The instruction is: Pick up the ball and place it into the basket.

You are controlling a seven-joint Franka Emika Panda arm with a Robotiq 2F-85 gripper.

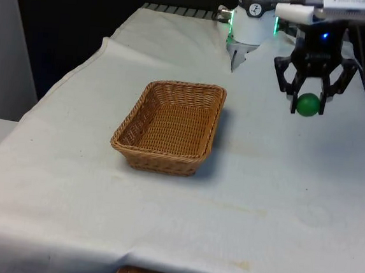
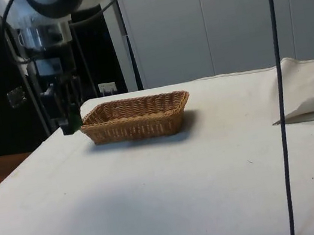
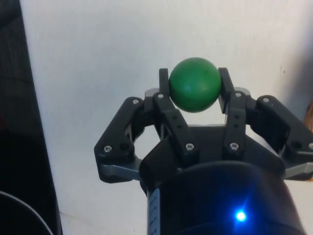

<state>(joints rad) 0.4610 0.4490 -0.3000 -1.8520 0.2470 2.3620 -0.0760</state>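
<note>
White cloth covers the counter (image 1: 260,201), black curtains behind. Hand (image 1: 309,104) pinches the green ball (image 1: 308,105) above the cloth, well apart from the wicker basket (image 1: 170,128) toward the front view's left.

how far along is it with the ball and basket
Done: the pick. The pincer is shut on the green ball, lifted off the white cloth. In hand: carrying it, off to the front view's right of the wicker basket. Left: move over the basket and release.
</note>
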